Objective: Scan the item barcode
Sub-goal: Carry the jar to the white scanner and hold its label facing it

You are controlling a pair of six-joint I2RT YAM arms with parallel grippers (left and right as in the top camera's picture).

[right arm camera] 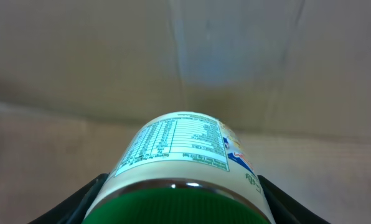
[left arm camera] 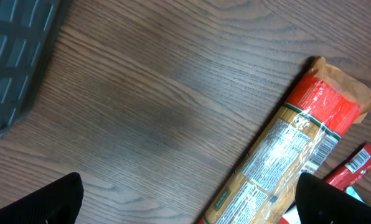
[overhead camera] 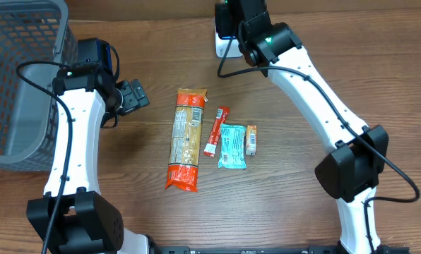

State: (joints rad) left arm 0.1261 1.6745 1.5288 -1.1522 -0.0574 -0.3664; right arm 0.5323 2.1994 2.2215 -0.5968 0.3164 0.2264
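Well, the right gripper (right arm camera: 182,208) pinched a white bottle (right arm camera: 179,146) with a green lid (right arm camera: 173,202), one finger on each side. It was held at the far side of the table (overhead camera: 281,204), and its label of tiny print faced the wrist camera. The left gripper (overhead camera: 131,95) was spread wide and held nothing, near a long noodle packet (overhead camera: 184,139). A red stick packet (overhead camera: 215,131), a blue packet (overhead camera: 232,146) and a small orange packet (overhead camera: 251,140) lay beside it. A grey basket (overhead camera: 20,77) sat at the left.
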